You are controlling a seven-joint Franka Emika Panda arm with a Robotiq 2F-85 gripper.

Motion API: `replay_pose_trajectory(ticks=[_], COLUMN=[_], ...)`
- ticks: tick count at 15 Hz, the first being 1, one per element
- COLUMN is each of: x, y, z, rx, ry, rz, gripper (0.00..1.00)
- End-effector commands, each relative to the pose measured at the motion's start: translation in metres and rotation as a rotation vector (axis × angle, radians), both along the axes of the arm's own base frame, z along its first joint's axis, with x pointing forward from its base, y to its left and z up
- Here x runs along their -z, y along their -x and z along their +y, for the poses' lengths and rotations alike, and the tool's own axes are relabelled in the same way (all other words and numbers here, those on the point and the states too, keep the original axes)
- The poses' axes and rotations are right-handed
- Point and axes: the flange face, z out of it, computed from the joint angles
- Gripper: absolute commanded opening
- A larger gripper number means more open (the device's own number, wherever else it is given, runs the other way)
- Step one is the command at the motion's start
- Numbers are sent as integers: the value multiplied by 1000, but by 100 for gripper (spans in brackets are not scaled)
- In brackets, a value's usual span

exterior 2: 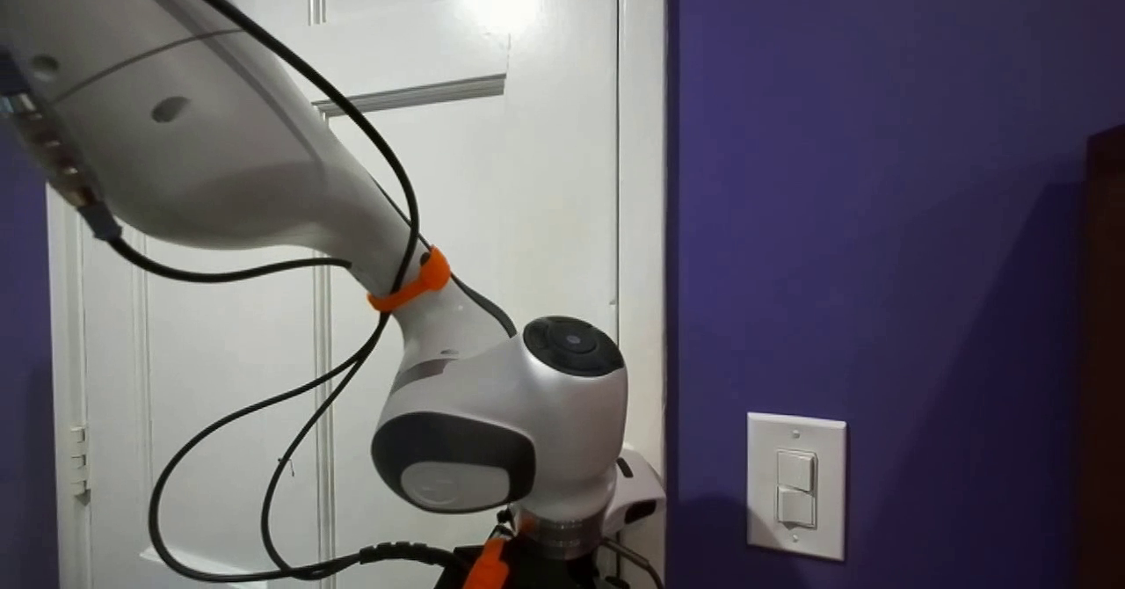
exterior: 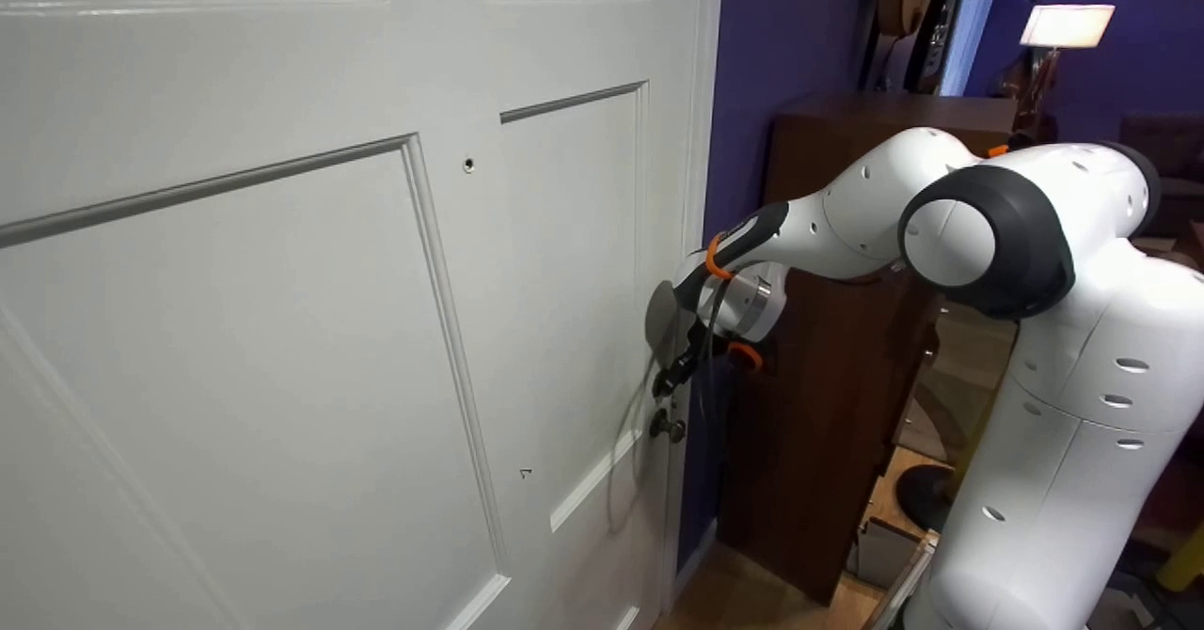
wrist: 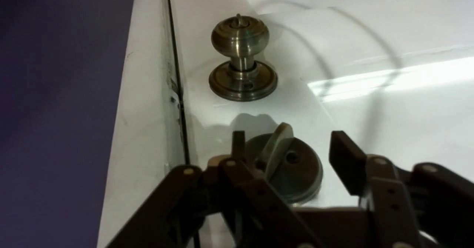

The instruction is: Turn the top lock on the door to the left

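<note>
The white panelled door shows in both exterior views and fills much of the wrist view. The top lock is a round dark bronze plate with a raised, slanted thumb-turn, seen in the wrist view. My gripper is open, with one finger on each side of the thumb-turn; the left finger is closer to it and covers part of the plate. I cannot tell whether it touches. In an exterior view the gripper is at the door's edge and mostly hides the lock.
A bronze door knob sits close to the lock, also in an exterior view. The door frame and purple wall lie beside it. A brown cabinet stands by the arm. Loose cables hang from the arm.
</note>
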Motion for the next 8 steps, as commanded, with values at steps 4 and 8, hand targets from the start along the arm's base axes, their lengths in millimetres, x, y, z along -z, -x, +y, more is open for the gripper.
replay_pose_trajectory(ticks=[4, 8], x=[7, 8], y=[-10, -11], z=[0, 0], rx=[-17, -32], ry=[-15, -3], rz=[-42, -38], gripper=[9, 3])
